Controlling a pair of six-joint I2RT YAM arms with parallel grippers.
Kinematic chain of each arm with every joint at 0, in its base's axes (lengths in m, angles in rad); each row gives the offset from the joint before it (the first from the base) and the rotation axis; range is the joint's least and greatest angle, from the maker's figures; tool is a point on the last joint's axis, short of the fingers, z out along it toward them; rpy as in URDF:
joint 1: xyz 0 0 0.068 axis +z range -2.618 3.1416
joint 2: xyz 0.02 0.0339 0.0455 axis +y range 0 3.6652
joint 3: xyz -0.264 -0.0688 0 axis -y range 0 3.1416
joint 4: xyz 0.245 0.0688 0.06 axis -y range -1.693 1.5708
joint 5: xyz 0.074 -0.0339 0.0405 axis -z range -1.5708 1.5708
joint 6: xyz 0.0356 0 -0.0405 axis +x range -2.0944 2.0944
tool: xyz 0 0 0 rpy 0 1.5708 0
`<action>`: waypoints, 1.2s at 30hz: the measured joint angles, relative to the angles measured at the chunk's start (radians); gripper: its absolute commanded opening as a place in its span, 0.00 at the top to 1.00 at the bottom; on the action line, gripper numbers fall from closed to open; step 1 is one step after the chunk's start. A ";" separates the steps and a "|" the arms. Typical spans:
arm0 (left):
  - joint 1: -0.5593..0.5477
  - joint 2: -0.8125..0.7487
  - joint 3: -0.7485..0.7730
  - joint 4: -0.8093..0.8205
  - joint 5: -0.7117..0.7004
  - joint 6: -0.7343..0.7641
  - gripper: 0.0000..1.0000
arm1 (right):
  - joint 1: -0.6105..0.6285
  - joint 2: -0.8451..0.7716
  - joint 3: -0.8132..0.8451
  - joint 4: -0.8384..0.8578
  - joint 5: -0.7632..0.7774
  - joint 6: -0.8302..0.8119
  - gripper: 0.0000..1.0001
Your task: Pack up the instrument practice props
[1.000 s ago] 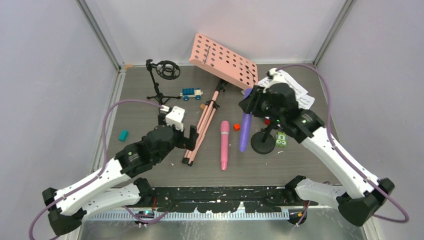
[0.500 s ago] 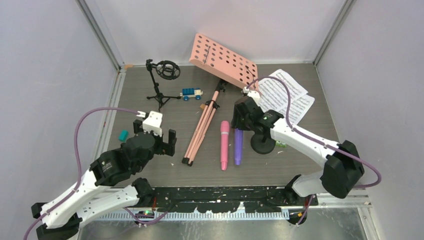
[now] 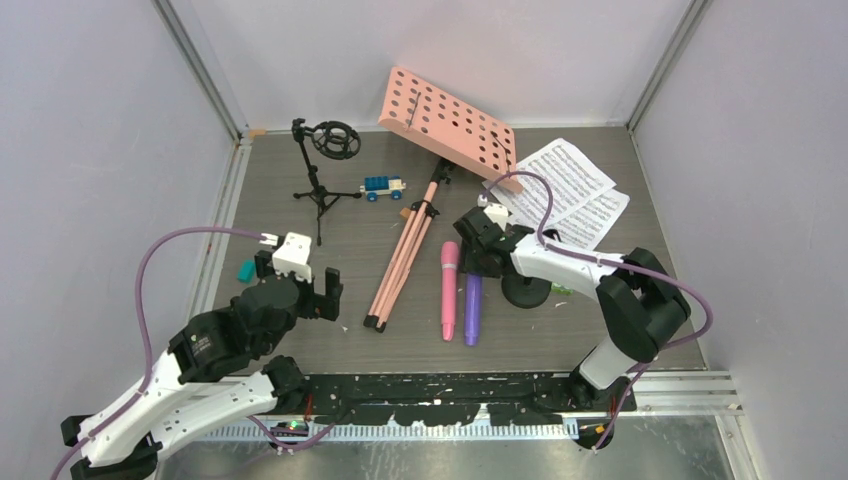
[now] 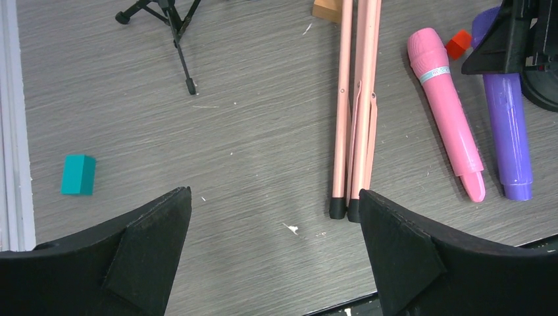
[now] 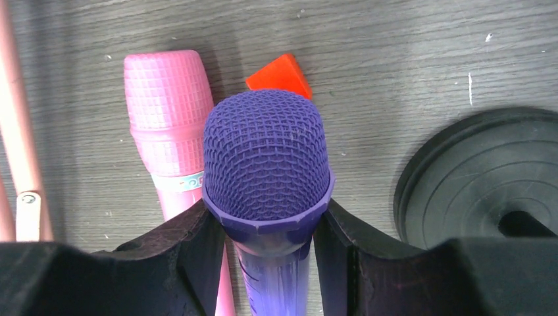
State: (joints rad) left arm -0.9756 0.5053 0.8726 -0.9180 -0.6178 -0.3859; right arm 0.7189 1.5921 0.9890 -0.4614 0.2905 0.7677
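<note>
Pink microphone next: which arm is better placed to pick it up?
Left. The left fingers stand open and empty, with the pink microphone lying in their wrist view; the right fingers are clamped on the purple microphone.

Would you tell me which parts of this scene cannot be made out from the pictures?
- Purple microphone: handle mostly hidden by the right fingers, right wrist view.
- Round black mount base: cut off by that view's right edge.
- Sheet-music pages: notes too small to read, top view.
</note>
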 measured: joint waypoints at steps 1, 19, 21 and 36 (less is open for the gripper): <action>0.000 0.001 0.000 0.000 0.000 0.000 0.00 | 0.000 0.006 -0.002 0.000 0.000 0.003 0.99; 0.000 0.070 0.000 0.000 0.002 0.001 0.00 | 0.000 0.163 0.072 0.049 -0.039 0.022 0.73; 0.000 0.066 0.000 0.000 0.002 0.001 0.00 | 0.000 0.182 0.083 0.048 -0.039 0.022 0.69; 0.000 0.047 -0.001 0.000 0.010 0.002 0.00 | 0.001 0.193 0.100 0.045 -0.025 0.018 0.30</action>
State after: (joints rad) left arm -0.9756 0.5518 0.8719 -0.9180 -0.6083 -0.3843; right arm 0.7200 1.7847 1.0893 -0.4164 0.2653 0.7856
